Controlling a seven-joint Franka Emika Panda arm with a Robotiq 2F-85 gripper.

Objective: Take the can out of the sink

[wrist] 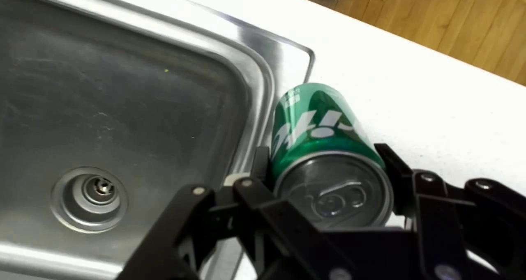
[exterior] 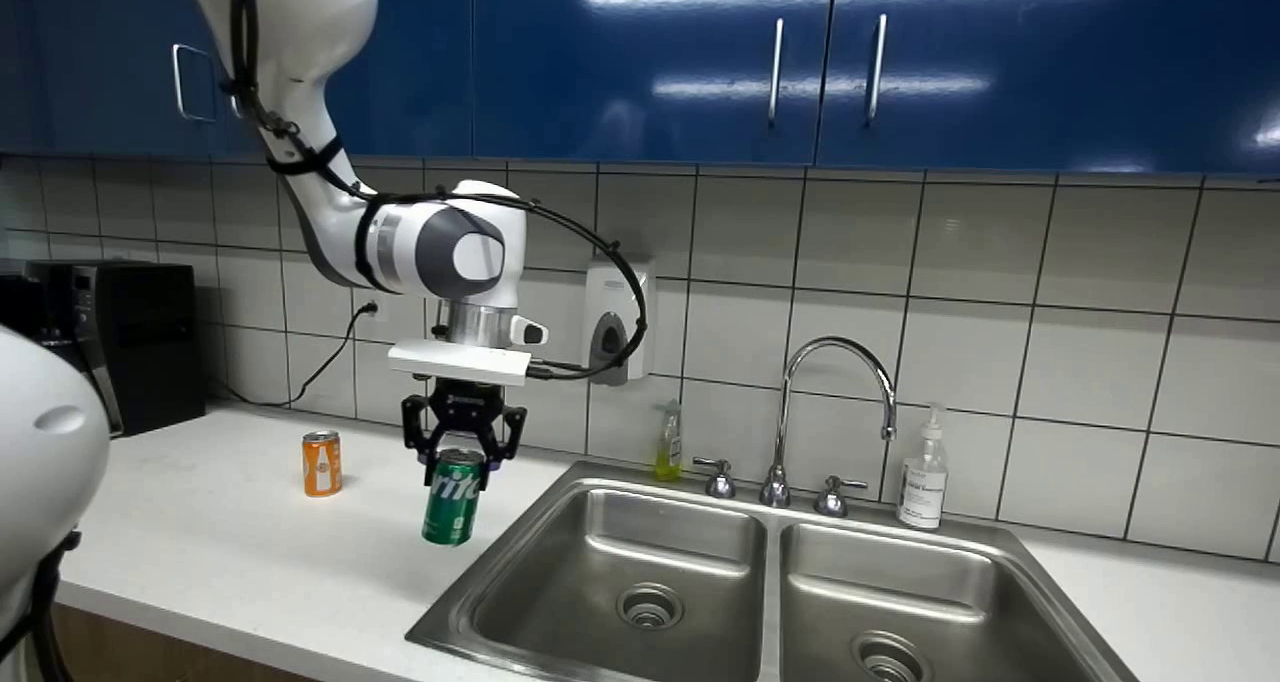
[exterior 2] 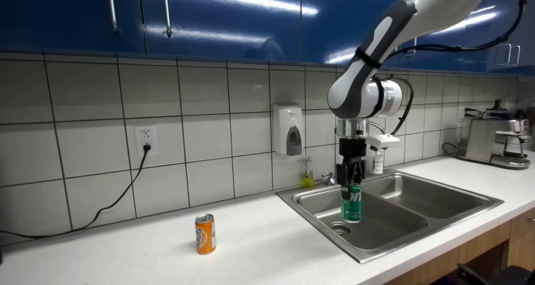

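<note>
Black end effector pinching a green can near the rim of the sink

Closest to the lens in the wrist view, dark fingers clamp the can from opposite sides near its top, whose pull tab faces the camera. Pale lettering shows on its side. It hides part of that rim and part of the white table; a drain sits at the sink's bottom.

In an exterior view, the robot arm reaches down and the can hangs tilted, seen against the table just beside the sink. An orange can stands upright on the table, well apart from it. At the sink's back rim rises a curved faucet, between a pump bottle and a bottle of yellow liquid.

In an exterior view, the green can hangs nearly upright in the air, seen against the sink. Past the sink, a coffee machine stands on the table.
</note>
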